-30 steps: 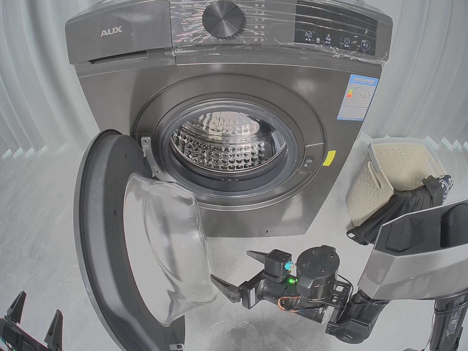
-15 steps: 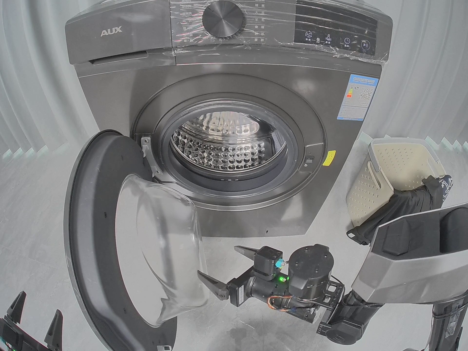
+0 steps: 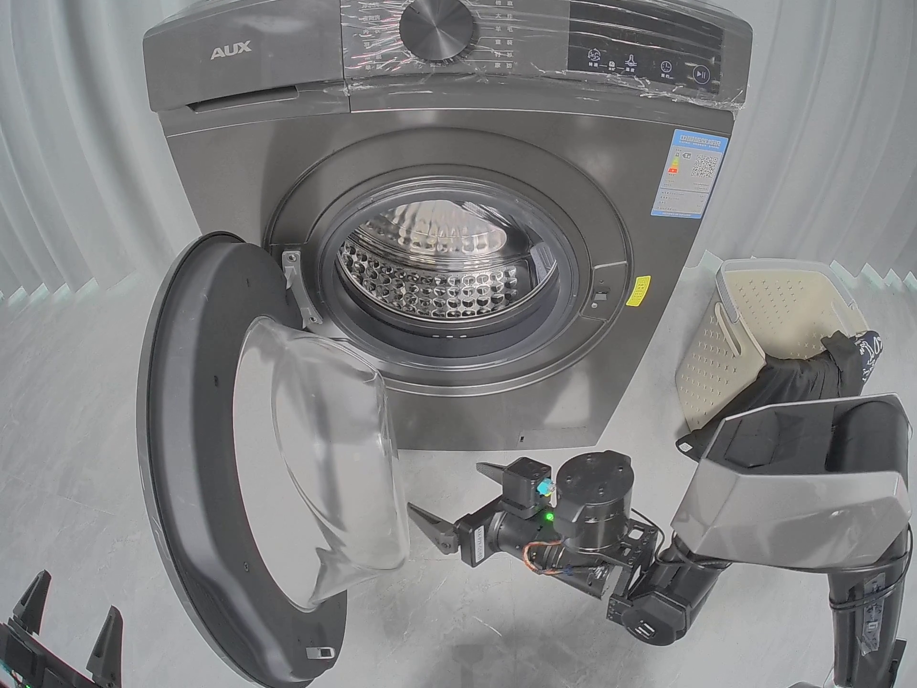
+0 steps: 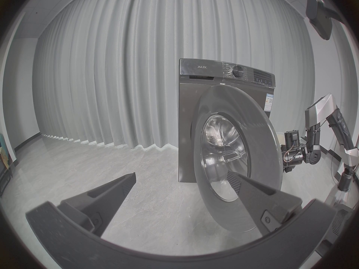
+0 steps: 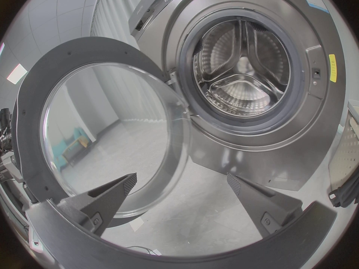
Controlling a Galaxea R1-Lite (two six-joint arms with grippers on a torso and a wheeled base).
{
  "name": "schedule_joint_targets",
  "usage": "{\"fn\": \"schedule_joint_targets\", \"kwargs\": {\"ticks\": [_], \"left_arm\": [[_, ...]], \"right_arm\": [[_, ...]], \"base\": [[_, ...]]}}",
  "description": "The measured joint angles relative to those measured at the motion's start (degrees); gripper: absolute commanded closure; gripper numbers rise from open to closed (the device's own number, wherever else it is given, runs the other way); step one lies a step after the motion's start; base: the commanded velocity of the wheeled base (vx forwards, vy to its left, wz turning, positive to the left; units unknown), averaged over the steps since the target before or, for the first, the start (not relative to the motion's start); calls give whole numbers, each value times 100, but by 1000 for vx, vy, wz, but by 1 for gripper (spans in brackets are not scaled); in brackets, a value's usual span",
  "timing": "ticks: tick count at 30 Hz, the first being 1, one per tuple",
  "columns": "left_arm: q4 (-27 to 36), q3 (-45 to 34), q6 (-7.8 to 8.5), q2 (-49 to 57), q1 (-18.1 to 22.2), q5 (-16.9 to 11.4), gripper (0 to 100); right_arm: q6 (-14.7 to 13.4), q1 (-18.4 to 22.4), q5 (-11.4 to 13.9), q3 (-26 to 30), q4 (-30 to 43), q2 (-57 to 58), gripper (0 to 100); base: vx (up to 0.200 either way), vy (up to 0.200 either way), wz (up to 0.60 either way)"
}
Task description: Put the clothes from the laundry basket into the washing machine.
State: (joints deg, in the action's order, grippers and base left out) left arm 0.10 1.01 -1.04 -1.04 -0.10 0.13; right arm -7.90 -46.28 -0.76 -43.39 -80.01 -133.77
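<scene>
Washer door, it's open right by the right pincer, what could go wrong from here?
The open right pincer sits close to the glass of the door; a swing could knock it partly shut. The clothes drape over the rim of the basket, so pulling them might tip it.

The silver, angular right arm (image 3: 798, 499) has a black round wrist (image 3: 594, 484), orange wires (image 3: 535, 559) and dark pointed tool (image 3: 446, 487)

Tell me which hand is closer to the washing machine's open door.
The right hand, open, tips almost touching the glass of the door. The left hand, also open, hangs well back from the door's outer side.
</scene>
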Motion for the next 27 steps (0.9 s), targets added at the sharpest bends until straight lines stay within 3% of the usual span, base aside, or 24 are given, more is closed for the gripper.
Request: {"fn": "schedule_joint_targets", "kwargs": {"ticks": [10, 20, 27], "left_arm": [[0, 0, 2, 0, 0, 2, 0], [0, 0, 0, 0, 0, 2, 0], [0, 0, 0, 0, 0, 2, 0]], "right_arm": [[-4, -518, 22, -346, -54, -188, 0], [-22, -417, 154, -802, 532, -245, 0], [-59, -380, 193, -1571, 1090, -424, 0]], "base": [[0, 0, 0], [0, 0, 0], [0, 0, 0]]}}
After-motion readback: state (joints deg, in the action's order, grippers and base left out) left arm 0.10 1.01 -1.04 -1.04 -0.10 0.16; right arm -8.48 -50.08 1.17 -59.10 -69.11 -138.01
